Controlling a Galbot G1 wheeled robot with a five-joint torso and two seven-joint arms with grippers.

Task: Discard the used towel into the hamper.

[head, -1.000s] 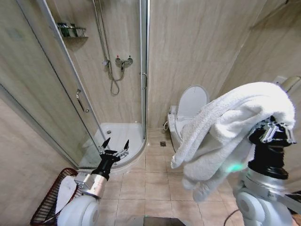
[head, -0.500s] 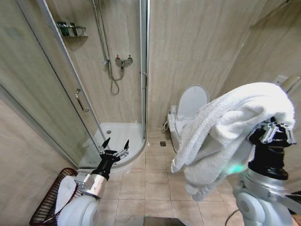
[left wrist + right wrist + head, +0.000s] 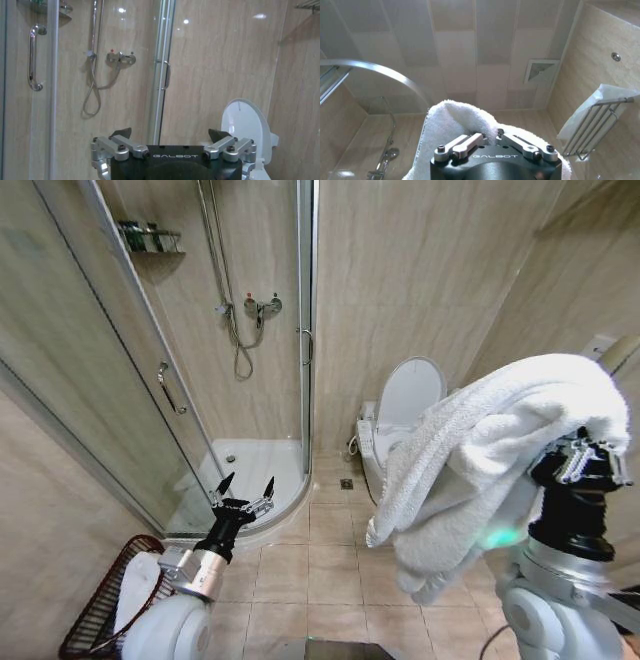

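Towel (image 3: pixel 490 470), one large white one, is seen raised at the robot's right, draped over the right claw (image 3: pixel 585 460), whose fingers are pressed together on a fold of it, as the right wrist view confirms (image 3: pixel 487 140). One hamper (image 3: pixel 100 610), a dark red-brown wire basket, is seen on the tiled floor at lower left, something white inside it. One left claw (image 3: pixel 243 488) is held low over the floor before the shower cubicle (image 3: pixel 200 360), its two fingers spread wide and nothing gripped. One toilet (image 3: pixel 400 415) is seen with lid raised. Compared with a second ago, both claws are unmoved; the view has shifted only slightly.
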